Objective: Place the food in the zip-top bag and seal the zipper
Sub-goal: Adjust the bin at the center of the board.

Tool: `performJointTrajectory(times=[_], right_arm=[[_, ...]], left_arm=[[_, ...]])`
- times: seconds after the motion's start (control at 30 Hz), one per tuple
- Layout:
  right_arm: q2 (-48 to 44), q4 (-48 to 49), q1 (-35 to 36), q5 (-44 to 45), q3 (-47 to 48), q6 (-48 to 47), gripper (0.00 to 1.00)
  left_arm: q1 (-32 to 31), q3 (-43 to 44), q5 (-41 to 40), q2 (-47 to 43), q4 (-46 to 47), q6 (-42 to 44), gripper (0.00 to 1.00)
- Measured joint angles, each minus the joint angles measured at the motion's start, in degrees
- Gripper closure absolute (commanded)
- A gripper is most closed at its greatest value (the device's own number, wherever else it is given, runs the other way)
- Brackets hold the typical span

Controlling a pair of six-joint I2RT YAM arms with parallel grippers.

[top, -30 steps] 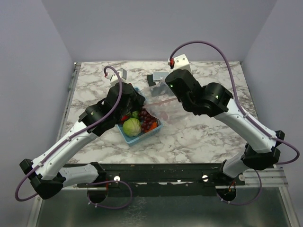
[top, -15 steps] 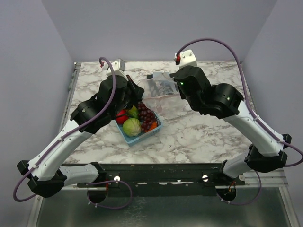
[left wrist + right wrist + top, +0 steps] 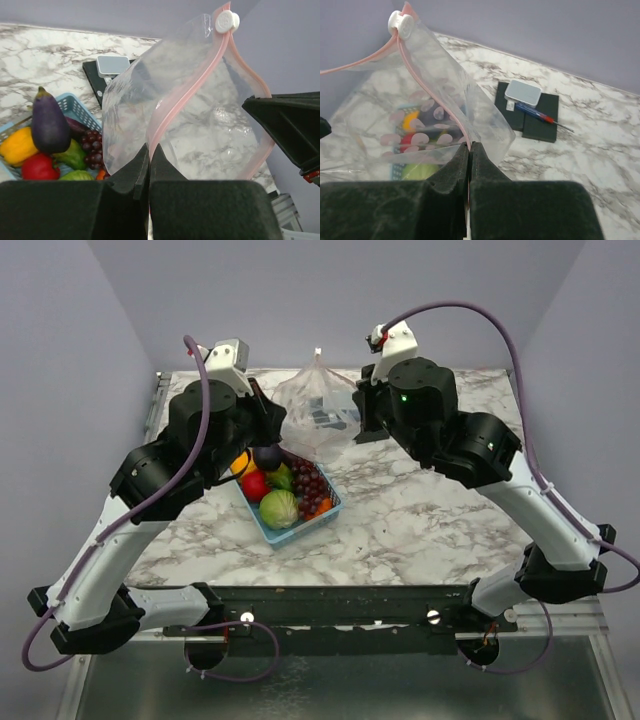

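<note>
The zip-top bag [image 3: 318, 400] is now lifted clear of the table [image 3: 420, 530], near its far edge. It is pinched at the zipper [image 3: 185, 95] by the closed left gripper [image 3: 149, 155] and right gripper [image 3: 470, 150]. The food [image 3: 285, 490] is left in the basket [image 3: 262, 527]; filling is judged not yet begun.

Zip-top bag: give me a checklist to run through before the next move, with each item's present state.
1. Left gripper shut on the zipper strip: ok.
2. Right gripper shut on the strip's other side: ok.
3. Zip-top bag held up between the arms, mouth spread: ok.
4. White slider at the strip's end: ok.
5. Food inside the bag: not ok; cabbage, grapes and eggplant sit in the blue basket.
6. A gripper free to pick food: not ok; both hold the bag.
</note>
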Motion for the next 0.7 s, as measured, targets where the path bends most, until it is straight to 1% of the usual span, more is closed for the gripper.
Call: performJointTrajectory(times=[0.13,0.3,0.57,0.7], right_arm=[[1.7,5.5,0.0,-4.0,0.9,0.0,0.99],[5.0,12.8,0.0,-9.9,1.0,0.6,0.99],[13.8,20.4,0.0,-18.7,3.4,3.3,0.99],[18.4,22.8,-0.1,-21.7,5.5,5.2,0.99]], left_arm=[[0.0,3.2,-2.2,0.0,-2.9,2.3,1.00],[0.0,6.8,-7.2,0.0,-7.0,4.8,1.00],[0.0,13.6,-15.4,0.2,-15.4,7.1,1.00],[0.0,16.1,-18.1,0.2,-19.5,7.1,1.00]])
